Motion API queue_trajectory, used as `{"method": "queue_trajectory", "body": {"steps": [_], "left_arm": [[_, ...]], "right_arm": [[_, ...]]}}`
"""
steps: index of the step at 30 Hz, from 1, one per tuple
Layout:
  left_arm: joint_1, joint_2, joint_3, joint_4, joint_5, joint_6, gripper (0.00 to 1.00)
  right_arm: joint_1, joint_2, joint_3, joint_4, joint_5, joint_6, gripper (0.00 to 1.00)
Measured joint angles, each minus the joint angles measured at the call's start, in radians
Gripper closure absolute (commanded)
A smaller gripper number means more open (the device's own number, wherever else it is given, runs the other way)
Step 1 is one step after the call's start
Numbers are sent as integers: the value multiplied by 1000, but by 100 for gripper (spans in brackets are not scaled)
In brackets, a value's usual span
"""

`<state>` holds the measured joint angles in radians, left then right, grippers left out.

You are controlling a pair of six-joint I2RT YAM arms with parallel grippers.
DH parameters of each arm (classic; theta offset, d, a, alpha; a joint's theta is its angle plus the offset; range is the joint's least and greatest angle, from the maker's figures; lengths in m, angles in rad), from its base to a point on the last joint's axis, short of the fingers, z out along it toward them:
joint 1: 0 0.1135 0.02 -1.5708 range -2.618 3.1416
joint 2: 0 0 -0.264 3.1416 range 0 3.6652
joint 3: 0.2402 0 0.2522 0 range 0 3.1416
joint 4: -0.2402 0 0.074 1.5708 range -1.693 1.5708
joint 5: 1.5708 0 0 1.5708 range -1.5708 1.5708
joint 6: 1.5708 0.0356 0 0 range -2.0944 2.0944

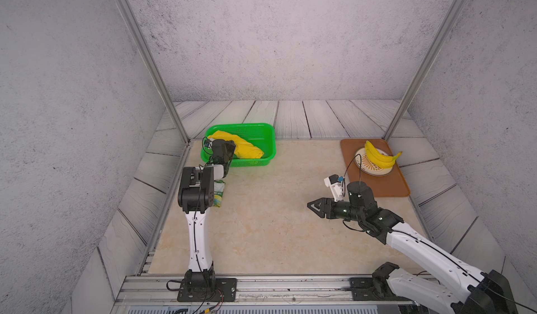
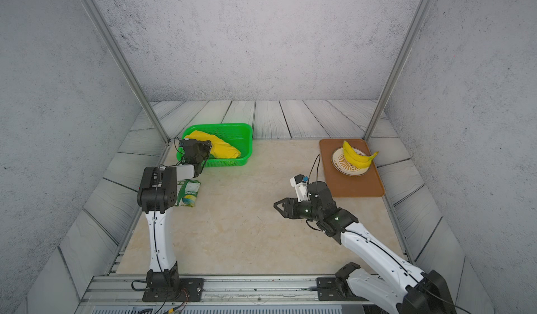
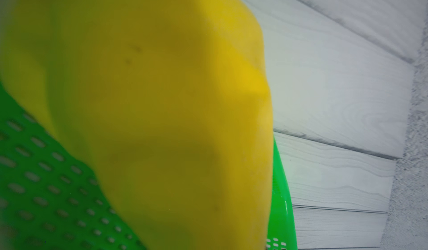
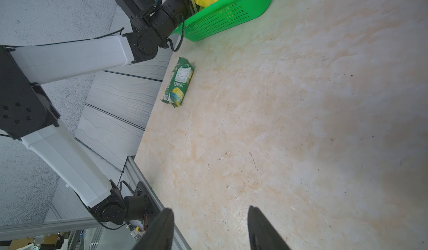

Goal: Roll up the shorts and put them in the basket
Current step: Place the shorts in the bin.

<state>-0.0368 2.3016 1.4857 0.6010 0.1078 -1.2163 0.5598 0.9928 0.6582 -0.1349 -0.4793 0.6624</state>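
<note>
Still at the fetching step, the left hand [image 1: 230,153], its grip impossible to tell, sits right at the bright yellow soft fabric shorts [image 1: 247,148] bundled in the green perforated plastic basket [image 1: 268,129] just ahead of it, while the right hand [image 4: 210,216], well apart, gapes empty, so next they likely need lifting onto the worktop [image 1: 270,219].

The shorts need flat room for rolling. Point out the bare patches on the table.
Widest bare patch: mid table, between the snack packet and the right gripper, from the basket forward to the near rail. Narrower strip: between basket and tray. Crowded: far left, with basket, shorts and left gripper; far right, tray with plate and bananas.
</note>
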Motion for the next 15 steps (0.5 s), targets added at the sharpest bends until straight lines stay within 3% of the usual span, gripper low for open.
{"method": "queue_trajectory", "body": {"steps": [3,5,7,11,15], "left_arm": [[0,-17,1,-71,-19,-17,37],[0,-31,2,-121,-30,-26,27],[1,-44,2,-171,-36,-39,9],[6,-78,32,-340,-41,-65,4],[21,-116,122,-587,-52,-76,7]], "right_arm": [[0,-19,14,-13,5,-6,45],[0,-42,20,-24,13,-11,44],[0,-62,22,-27,23,-12,44],[0,-84,22,-27,45,-12,44],[0,-86,22,-27,54,-12,44]]}}
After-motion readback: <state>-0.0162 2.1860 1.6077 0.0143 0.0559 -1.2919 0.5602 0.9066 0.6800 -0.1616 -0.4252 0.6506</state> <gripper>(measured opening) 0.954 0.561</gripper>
